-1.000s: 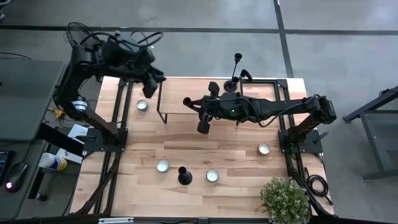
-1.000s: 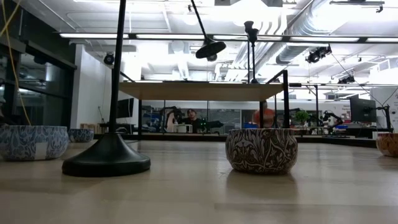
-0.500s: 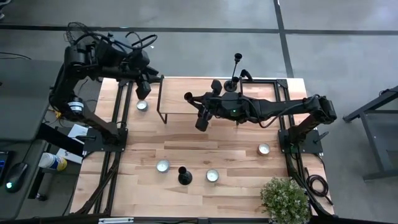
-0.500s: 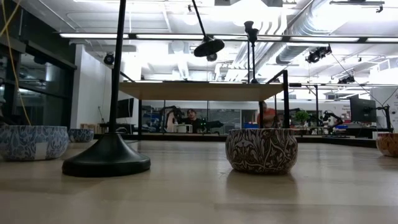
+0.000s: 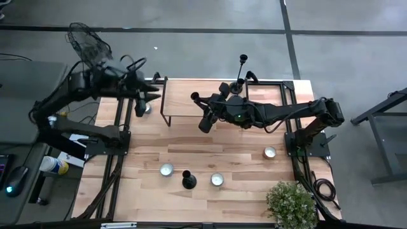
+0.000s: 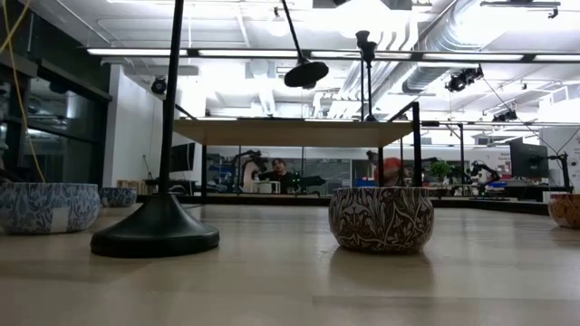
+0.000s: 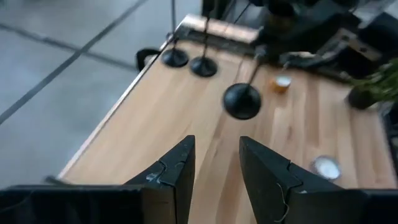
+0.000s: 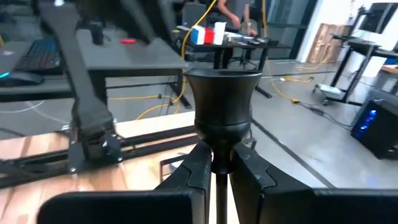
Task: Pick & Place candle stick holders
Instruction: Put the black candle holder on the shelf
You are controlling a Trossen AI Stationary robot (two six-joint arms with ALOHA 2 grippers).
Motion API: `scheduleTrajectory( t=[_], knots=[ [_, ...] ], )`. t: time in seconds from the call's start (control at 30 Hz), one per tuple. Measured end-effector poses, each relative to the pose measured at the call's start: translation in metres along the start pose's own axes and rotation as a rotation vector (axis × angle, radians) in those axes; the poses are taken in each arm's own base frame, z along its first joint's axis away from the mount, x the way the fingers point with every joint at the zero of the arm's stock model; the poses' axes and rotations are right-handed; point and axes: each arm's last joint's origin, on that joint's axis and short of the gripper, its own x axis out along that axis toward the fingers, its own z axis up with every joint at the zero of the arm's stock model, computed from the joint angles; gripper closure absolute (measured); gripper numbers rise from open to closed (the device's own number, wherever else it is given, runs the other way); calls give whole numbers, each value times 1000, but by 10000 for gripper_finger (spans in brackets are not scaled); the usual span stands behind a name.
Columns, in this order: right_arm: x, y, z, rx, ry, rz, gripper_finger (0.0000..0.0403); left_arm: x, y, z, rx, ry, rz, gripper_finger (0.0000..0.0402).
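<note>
My right gripper [image 5: 206, 108] is over the table's far middle, shut on a black candlestick holder whose round base [image 5: 205, 123] hangs in the air. The base also shows in the low view [image 6: 306, 73] and in the left wrist view [image 7: 242, 101]. Two more holders [image 5: 237, 84] stand on their bases at the far edge. Another holder [image 5: 189, 180] stands on its base near the front edge. My left gripper [image 7: 214, 165] is open and empty at the far left [image 5: 141, 102]. My right gripper pinches the holder's thin stem [image 8: 219, 163] between its two fingers, just below the top cup [image 8: 222, 102]. The fingers come about level from the table's right and lie across the stem. The holder is lifted clear and tilted, its base the lower end.
A low shelf [image 5: 181, 102] with a wooden top and black metal legs stands at the far middle, beside the held holder. Several small patterned candle tins sit on the table [image 5: 145, 108] [image 5: 166, 169] [image 5: 217, 179] [image 5: 270, 152]. A potted plant [image 5: 291, 203] stands at the near right corner.
My left arm has folded back and down toward the table's left edge, and its gripper has moved left, away from the shelf. My right gripper has shifted a little toward the far edge with the holder, which stays lifted and tilted.
</note>
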Motion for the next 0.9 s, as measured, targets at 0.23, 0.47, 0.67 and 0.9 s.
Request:
scheduleTrajectory(
  t=[0.23, 0.47, 0.67, 0.9],
  knots=[
    [-6, 7, 0, -2, -5, -75, 374, 1, 5, -72, -97, -200, -74, 280],
    [-11, 12, -5, 33, 33, -139, 374, -4, 12, -130, -196, -325, -25, 280],
    [-10, 10, -5, 41, 31, -164, 374, -12, 16, -155, -226, -384, 26, 280],
    [-10, 11, -5, 52, 32, -142, 374, -15, 18, -167, -233, -389, 61, 280]
  ],
)
